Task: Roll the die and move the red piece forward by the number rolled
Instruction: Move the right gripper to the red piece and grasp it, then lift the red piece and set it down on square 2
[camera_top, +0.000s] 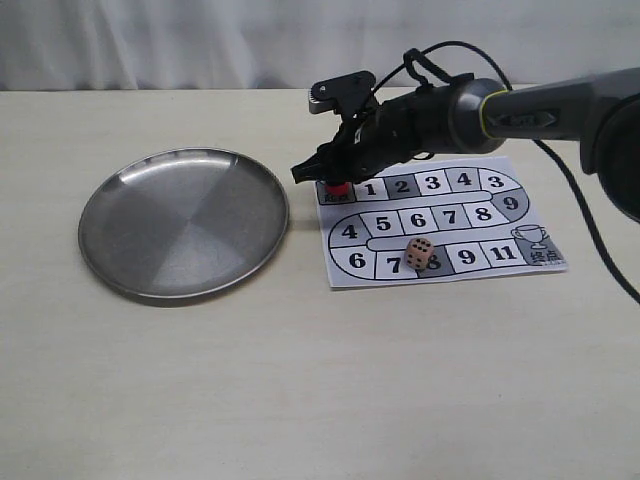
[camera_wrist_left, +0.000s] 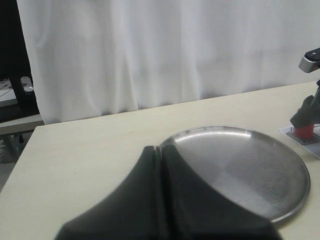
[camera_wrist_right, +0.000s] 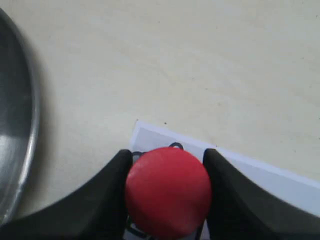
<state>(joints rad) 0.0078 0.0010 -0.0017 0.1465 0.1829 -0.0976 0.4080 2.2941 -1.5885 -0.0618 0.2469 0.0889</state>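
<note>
The red piece (camera_top: 339, 187) stands on the start square at the far-left corner of the paper game board (camera_top: 440, 215). My right gripper (camera_top: 333, 178) reaches across to it, and its black fingers press on both sides of the red piece (camera_wrist_right: 167, 192). The die (camera_top: 419, 253), a tan cube with dark pips, rests on the board's bottom row near the square marked 8. My left gripper (camera_wrist_left: 160, 149) is shut with nothing in it and hangs near the edge of the metal plate (camera_wrist_left: 245, 170). The left wrist view shows the red piece (camera_wrist_left: 304, 131) far off.
A round steel plate (camera_top: 185, 222) lies left of the board, its rim (camera_wrist_right: 12, 125) close to the right gripper. The board (camera_wrist_right: 260, 175) has numbered squares and a trophy at the end. A white curtain hangs behind the table.
</note>
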